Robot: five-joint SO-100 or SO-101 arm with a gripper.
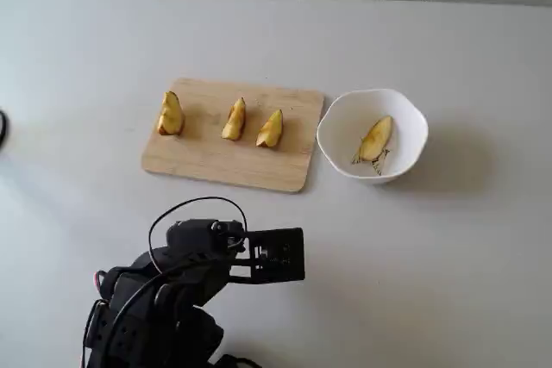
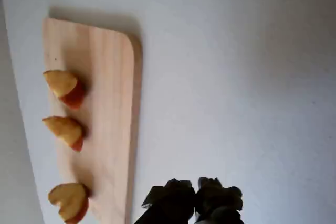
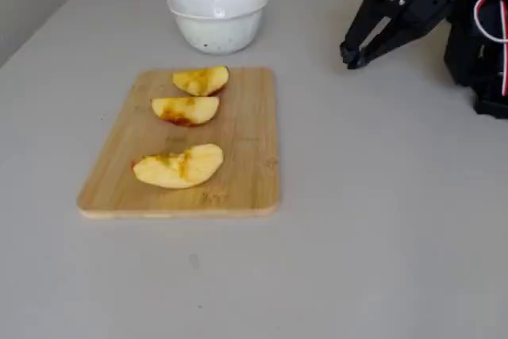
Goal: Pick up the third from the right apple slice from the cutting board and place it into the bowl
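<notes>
1. One apple slice (image 1: 376, 139) lies inside the bowl (image 1: 410, 118), leaning against the inner wall over a small dark mark. I judge this to be the piece the task meant, so the placing looks done.
2. The bowl is white, smooth and glossy with a gently wavy rim. It sits just beside the right end of the cutting board (image 1: 207, 161) in a fixed view.
3. The board is flat pale wood with a fine grain and rounded corners. Three more slices (image 1: 235, 120) stand on it in a row, pale yellow and curved, with thin reddish skin edges; a gap separates the leftmost from the other two.
4. The gripper (image 3: 350, 58) hangs over bare table, well apart from board and bowl. Its black jaws are close together and hold nothing.
5. The risk now is small, I think: a careless sweep of the arm could clip the light bowl or nudge the board, and the upright slices could easily topple.
</notes>
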